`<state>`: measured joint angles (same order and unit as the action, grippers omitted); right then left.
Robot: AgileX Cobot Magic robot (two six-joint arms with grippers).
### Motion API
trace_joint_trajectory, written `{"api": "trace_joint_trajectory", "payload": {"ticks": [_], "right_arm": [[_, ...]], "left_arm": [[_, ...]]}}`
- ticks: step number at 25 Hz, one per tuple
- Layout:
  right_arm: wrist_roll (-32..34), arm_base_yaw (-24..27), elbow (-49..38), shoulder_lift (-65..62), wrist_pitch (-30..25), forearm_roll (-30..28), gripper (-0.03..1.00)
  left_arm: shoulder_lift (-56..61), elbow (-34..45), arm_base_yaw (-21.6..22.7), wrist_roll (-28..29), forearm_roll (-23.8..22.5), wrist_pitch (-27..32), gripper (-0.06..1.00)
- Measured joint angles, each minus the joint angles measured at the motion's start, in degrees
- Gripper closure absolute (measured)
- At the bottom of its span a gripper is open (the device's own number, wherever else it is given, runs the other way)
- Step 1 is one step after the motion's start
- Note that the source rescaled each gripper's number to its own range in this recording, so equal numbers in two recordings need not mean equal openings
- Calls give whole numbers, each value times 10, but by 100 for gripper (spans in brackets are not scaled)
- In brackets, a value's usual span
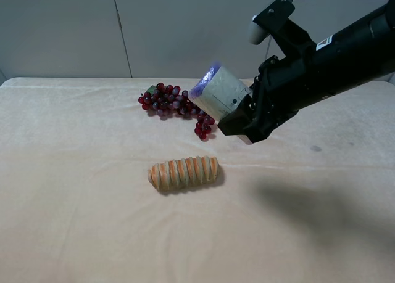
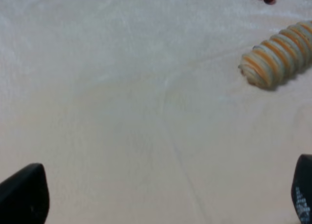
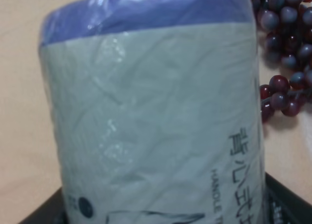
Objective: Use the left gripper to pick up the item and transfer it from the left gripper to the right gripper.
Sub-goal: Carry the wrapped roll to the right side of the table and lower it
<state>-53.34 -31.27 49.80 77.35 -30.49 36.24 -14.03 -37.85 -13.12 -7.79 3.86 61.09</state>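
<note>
The item (image 1: 219, 92), a cream-white cylinder in shiny wrap with a purple-blue end, is held in the air above the table by my right gripper (image 1: 242, 119), which is shut on its lower end. It fills the right wrist view (image 3: 156, 116), with black fingers (image 3: 287, 199) at either side of its base. My left gripper (image 2: 163, 194) is open and empty: its two black fingertips (image 2: 24, 192) stand far apart over bare cloth. The left arm is out of the exterior high view.
A striped orange-tan bread roll (image 1: 184, 173) lies mid-table and shows in the left wrist view (image 2: 278, 55). A bunch of dark red grapes (image 1: 173, 101) lies behind it, just below the held item (image 3: 282, 53). A cream cloth (image 1: 74, 203) covers the table.
</note>
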Motion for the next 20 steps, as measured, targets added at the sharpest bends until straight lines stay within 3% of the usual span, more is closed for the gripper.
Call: {"api": "trace_joint_trajectory", "payload": {"ticks": [7,12,20], "right_arm": [[2,0,0,0,-2,-1,97],[3,0,0,0,-3,-2,97],[22,0,0,0,-4,-2,97]], "left_arm": [[138,78,0,11,0,0,-6],[144,94,1,53,-22,-2,-6],[144,94,1,61,-29,-2,-6]]}}
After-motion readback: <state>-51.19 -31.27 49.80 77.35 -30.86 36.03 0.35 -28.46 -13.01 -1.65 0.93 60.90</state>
